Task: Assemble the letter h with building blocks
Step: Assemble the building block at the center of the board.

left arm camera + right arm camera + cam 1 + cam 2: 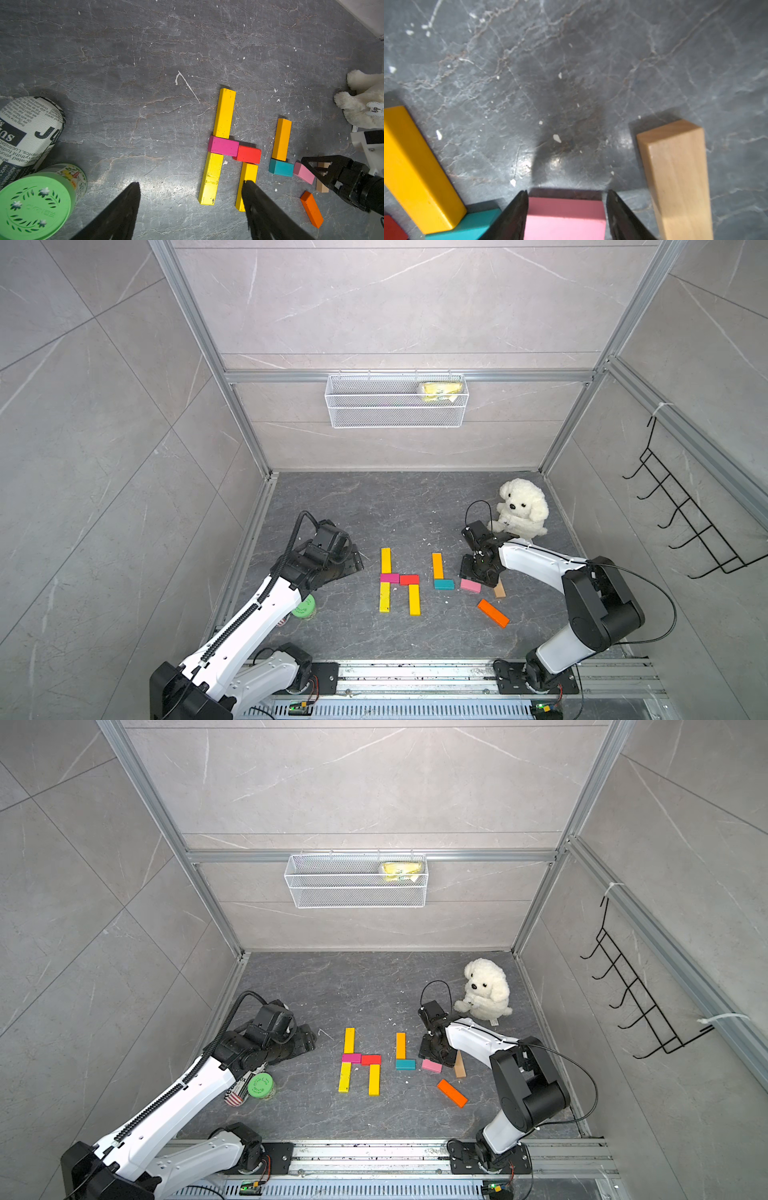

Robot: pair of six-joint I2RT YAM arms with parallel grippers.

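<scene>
Painted wood, flat and rectangular: the building blocks (349,1040) lie on the dark grey surface (374,510), low in the middle of both top views. At the left of the group a yellow bar (385,560), a magenta block (389,577) and a second yellow bar (385,597) run in one line from top to bottom. A red block (409,579) touches the magenta one on its right, and a third yellow bar (414,600) runs down from the red. Right of that, an amber bar (437,565) meets a teal block (444,584) at its lower end, making an L. The pink block (470,585) sits just beside the teal, slightly turned. A plain tan bar (499,589) is near it, partly hidden by the arm, and an orange bar (493,612) lies slanted and apart at the lower right.

The right end effector (568,192) is down over the pink block, one finger pressed to each side of it. The left end effector (191,184) hangs at the left of the group – fingers spread wide, holding nothing
</scene>
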